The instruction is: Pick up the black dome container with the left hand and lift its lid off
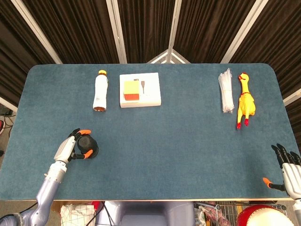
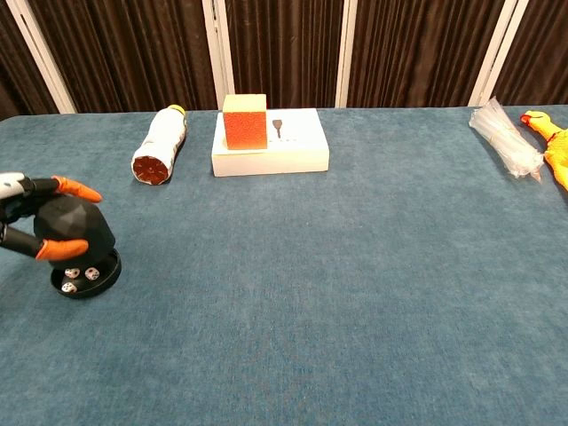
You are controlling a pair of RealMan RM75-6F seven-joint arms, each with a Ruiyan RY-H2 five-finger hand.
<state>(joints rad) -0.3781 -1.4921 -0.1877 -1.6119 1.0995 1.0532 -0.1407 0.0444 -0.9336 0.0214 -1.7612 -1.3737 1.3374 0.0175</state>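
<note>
**Dome lid tilted up off its base at the lower left**

In the head view we see the left hand at the lower left of the frame, its orange-tipped fingers wrapped around the black dome lid. The chest view puts the same hand at the left edge, gripping the lid from the side, with one orange tip above it and another against its lower flank. The lid is raised and tilted, so that its right edge stands clear of the black round base, which rests on the blue table. In the gap we can make out 3 small white dice lying in the base.

The right hand shows only in the head view, at the lower right corner near the table's edge. Its dark fingers are spread apart and hold nothing.

Toward the upper left of the head view a white bottle lies on its side, its orange cap pointing to the far edge. Just to its right sits a flat white box with an orange block on top of its left part. In the chest view the block stands as a cube on the box.

At the upper right of the head view, a clear bag of white sticks lies just beside a yellow rubber chicken, its red feet toward the near side.
</note>
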